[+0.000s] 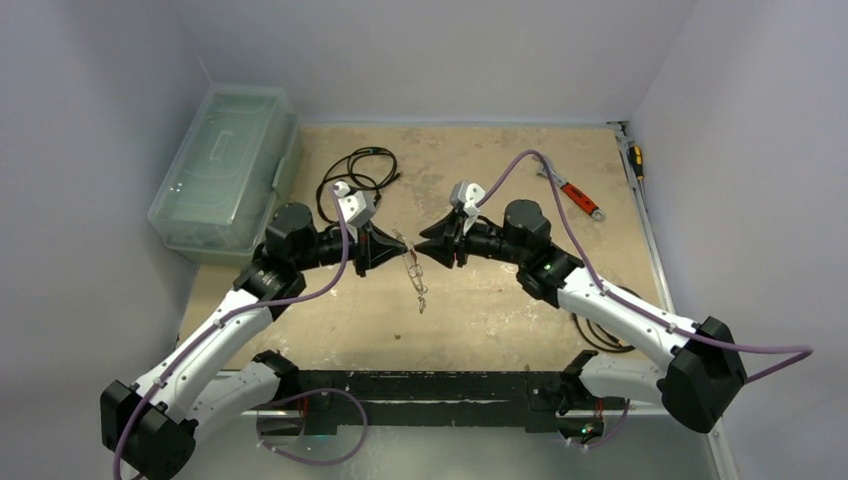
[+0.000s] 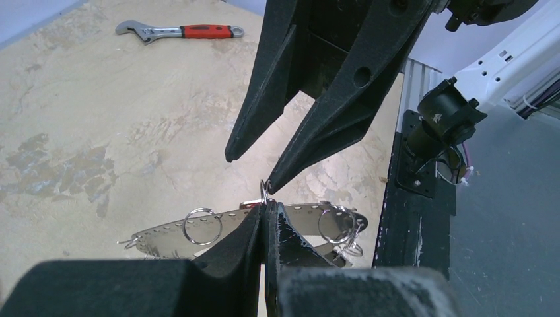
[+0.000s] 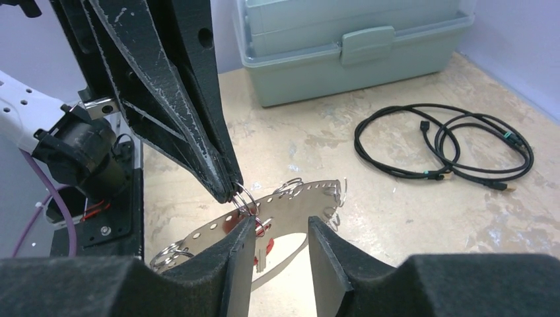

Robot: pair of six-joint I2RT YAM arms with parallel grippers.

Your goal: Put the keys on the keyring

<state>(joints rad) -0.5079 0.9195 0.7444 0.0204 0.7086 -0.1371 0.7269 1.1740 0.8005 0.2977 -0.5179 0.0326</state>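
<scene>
Left fingers (image 2: 245, 241) pinched shut on the keyring (image 2: 264, 190), held in the air over counter (image 2: 79, 119) centre, perforated strip (image 2: 165, 231) dangling below. Right fingers (image 2: 317, 125) parted, empty, one tip at the ring. Red-tagged key (image 3: 264, 247) probably hangs underneath. Spread the coil slowly, left hand steady.

Green toolbox (image 1: 228, 170) far left; black cable (image 1: 357, 172) beside; red-handled wrench (image 1: 575, 194) far right.
</scene>
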